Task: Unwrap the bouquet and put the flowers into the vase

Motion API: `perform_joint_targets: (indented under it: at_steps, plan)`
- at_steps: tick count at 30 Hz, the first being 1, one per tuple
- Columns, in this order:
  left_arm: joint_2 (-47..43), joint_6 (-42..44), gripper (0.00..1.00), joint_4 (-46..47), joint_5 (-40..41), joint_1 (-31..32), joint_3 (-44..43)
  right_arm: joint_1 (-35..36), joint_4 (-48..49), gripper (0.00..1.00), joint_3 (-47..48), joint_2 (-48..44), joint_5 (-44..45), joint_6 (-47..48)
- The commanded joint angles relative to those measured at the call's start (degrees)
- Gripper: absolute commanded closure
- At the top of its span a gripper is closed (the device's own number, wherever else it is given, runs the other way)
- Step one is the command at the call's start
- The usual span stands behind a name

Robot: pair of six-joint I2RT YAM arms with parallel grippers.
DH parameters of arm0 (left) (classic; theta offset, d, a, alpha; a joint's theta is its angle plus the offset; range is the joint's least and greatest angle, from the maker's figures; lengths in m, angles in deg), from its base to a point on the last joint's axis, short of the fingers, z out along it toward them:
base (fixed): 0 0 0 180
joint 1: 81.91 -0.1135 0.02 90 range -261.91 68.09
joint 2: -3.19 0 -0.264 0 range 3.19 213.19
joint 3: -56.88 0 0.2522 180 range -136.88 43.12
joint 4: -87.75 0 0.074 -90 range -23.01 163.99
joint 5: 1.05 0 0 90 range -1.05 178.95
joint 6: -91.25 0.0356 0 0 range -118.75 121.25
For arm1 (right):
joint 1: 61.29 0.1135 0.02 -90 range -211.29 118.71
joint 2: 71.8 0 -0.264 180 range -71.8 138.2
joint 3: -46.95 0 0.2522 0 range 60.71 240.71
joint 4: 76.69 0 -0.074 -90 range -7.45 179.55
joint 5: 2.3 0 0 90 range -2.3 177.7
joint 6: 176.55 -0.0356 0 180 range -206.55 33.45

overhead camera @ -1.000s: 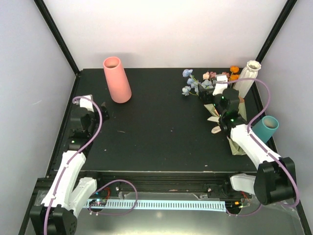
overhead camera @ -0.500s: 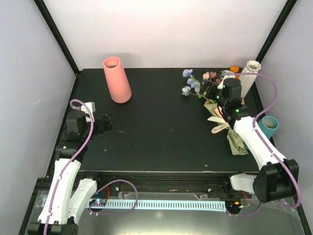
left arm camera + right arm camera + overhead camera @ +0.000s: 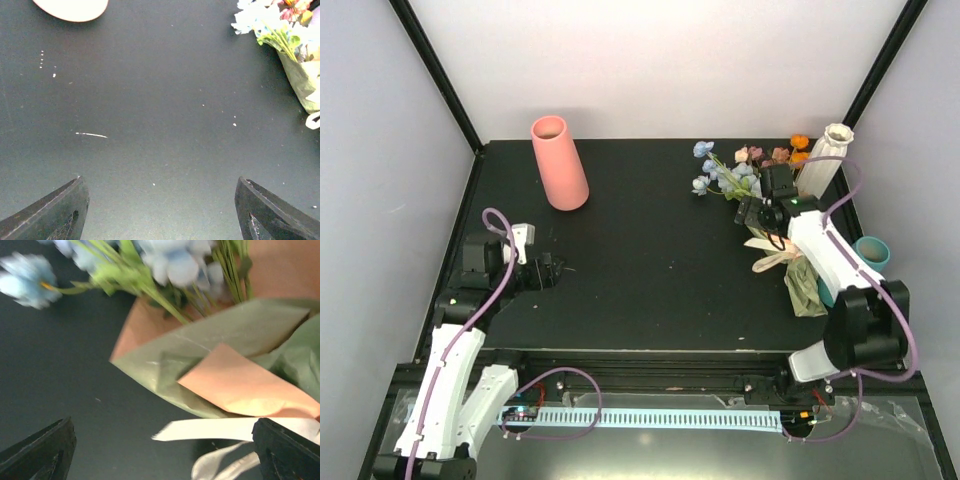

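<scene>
Lying on the table at the far right, the bouquet has its paper wrapped round the stems, blooms toward the back, just beside the white vase; a cream ribbon trails from the wrap; the right gripper hovers over the paper, fingers wide apart, holding nothing; the left gripper hangs over bare table at the left, jaws apart and empty; a pink vase stands at the back left, a teal one at the right edge.
</scene>
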Motion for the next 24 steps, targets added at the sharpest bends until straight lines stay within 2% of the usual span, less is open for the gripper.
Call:
perform_joint_targets:
  at_steps: [1,8,11,20,21,24]
  plan:
    - [0.56,1.99,0.18,-1.34,-2.88,1.39,-0.11,-1.48,-9.08,0.03,3.93,6.65,2.82,2.37]
    - [0.84,2.33,0.18,-0.70,-2.35,2.43,0.33,-1.73,-12.56,0.00,11.80,16.09,5.83,7.99]
    - [1.48,2.15,0.18,-0.61,-2.27,2.89,0.41,-1.75,-17.39,0.00,16.48,21.96,9.13,9.95]
    - [1.68,1.88,0.17,-0.70,-0.99,3.60,0.33,-1.73,-20.31,0.01,19.86,30.08,11.73,13.07]
    - [1.76,1.94,0.17,-0.75,-0.87,3.60,0.33,-1.73,-20.20,0.06,19.92,30.47,11.42,13.21]
    - [1.70,1.97,0.17,-0.82,-0.39,3.64,0.24,-1.59,-19.92,0.35,20.11,30.95,10.16,13.60]
